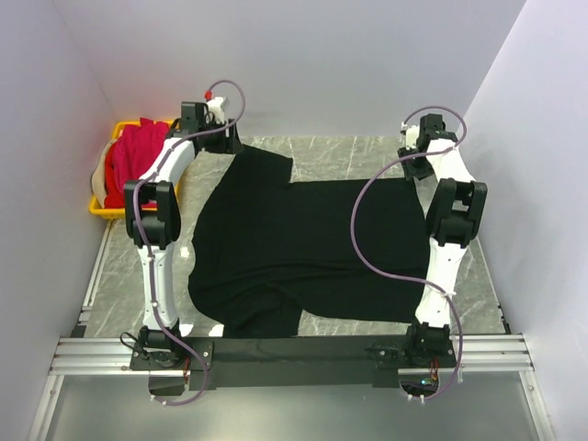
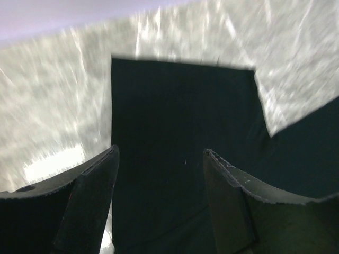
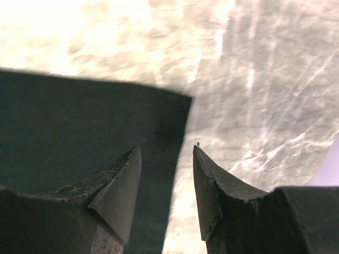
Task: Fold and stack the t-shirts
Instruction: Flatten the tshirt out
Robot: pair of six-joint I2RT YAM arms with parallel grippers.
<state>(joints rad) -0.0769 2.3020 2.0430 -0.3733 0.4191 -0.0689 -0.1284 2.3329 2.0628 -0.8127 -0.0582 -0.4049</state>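
Left pincer (image 2: 160, 152) and right pincer (image 3: 167, 150) gape over black t-shirt (image 1: 294, 248); overhead alone shows pink shirts (image 1: 138, 152).

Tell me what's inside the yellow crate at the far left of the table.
Magenta-pink t-shirts are heaped above the rim of the yellow crate, with some beige cloth at its left edge. Anything beneath the heap is covered.

Both wrist views are smeared, so the surface (image 2: 53, 106) marbling is just streaks, and the black t-shirt (image 1: 294, 248) runs off frame in each. From above, the left gripper (image 1: 228, 144) hides at most a corner of the sleeve's far end, the left arm (image 1: 156, 239) covers one side of the yellow crate (image 1: 99, 209), and the right arm (image 1: 450, 239) hides the shirt's right edge. Pink t-shirts (image 1: 133, 158) are one lump, can't count them.
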